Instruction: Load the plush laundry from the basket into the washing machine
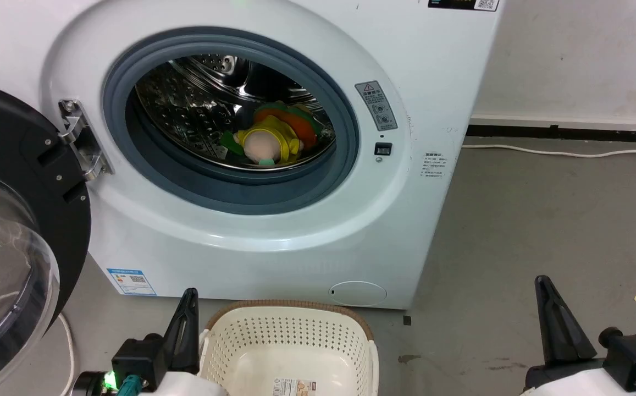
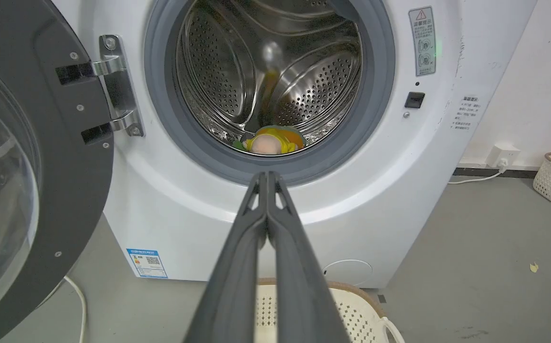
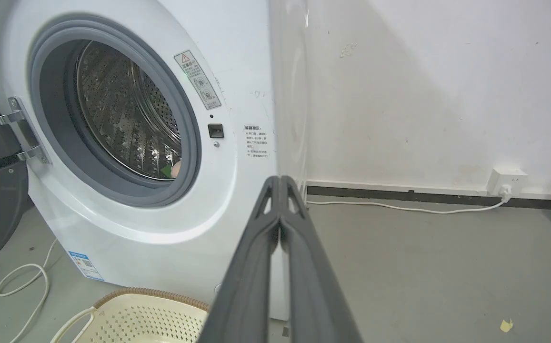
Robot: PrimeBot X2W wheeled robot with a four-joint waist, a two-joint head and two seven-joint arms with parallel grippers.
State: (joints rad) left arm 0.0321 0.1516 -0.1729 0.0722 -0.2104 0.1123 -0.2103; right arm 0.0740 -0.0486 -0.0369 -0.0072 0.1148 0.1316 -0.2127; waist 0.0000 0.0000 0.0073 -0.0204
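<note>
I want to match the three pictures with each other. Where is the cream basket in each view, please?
Head view: the basket is at the bottom centre, in front of the washing machine.
Left wrist view: the basket is at the bottom edge, right of centre, partly behind the left end effector.
Right wrist view: the basket is at the bottom left.
Shared landmark: the warning sticker beside the drum opening.

White washing machine (image 1: 296,231) with grey ring, yellow-and-orange plush laundry (image 1: 276,137), cream perforated basket (image 1: 290,335) with brown rim
</note>
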